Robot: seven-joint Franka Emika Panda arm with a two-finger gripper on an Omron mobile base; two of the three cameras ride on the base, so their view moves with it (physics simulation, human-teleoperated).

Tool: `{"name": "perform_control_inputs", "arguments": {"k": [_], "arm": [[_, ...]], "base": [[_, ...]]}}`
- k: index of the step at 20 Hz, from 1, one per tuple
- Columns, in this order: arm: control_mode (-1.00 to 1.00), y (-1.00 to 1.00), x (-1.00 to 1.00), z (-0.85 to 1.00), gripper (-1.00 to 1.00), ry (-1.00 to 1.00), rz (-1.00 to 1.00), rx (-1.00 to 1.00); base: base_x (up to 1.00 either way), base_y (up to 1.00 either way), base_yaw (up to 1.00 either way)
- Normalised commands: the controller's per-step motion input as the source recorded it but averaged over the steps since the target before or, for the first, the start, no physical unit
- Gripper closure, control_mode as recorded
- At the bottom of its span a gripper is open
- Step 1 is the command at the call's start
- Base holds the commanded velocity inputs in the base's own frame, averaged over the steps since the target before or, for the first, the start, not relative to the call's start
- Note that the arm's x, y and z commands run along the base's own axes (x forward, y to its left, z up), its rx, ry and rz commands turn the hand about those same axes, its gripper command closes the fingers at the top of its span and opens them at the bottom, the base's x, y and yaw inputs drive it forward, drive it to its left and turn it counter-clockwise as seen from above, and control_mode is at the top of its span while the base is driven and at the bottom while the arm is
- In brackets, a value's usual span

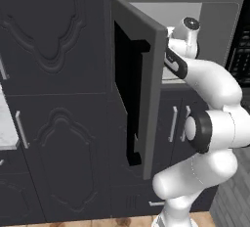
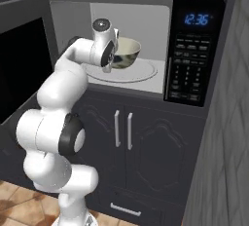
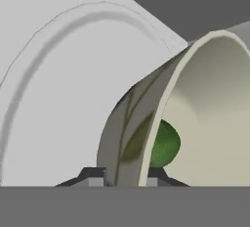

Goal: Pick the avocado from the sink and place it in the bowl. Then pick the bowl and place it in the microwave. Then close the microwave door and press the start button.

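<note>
Inside the microwave (image 2: 155,13), over its turntable (image 2: 143,74), the gripper (image 3: 126,179) pinches the bowl (image 2: 125,49) rim; avocado (image 3: 165,145) inside.

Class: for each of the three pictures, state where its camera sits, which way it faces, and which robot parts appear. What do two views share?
Left base view: behind the arm's left, facing the open microwave door; arm at lower right.
Right base view: behind its right, facing the microwave cavity and the bowl; arm at lower left.
Hand view: on the hand, fingertips pinching the bowl's wall, avocado inside.
Shared: right base and hand views show the bowl.
</note>
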Motion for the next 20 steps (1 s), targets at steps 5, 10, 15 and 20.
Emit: {"name": "perform_control_inputs", "arguments": {"k": [5,10,15,20], "arm": [[-1.00,-0.01,0.86,-0.59,1.00,0.09,0.00,0.00],[-1.00,-0.26,0.11,-0.86,1.00,0.01,0.05,0.00],[-1.00,-0.21,0.03,-0.99,1.00,0.02,0.08,-0.01],[-1.00,-0.07,0.04,-0.99,1.00,0.06,0.10,-0.05]], "base": [[0.00,0.00,0.00],[0.00,0.00,0.00],[0.00,0.00,0.00],[0.00,0.00,0.00]]}}
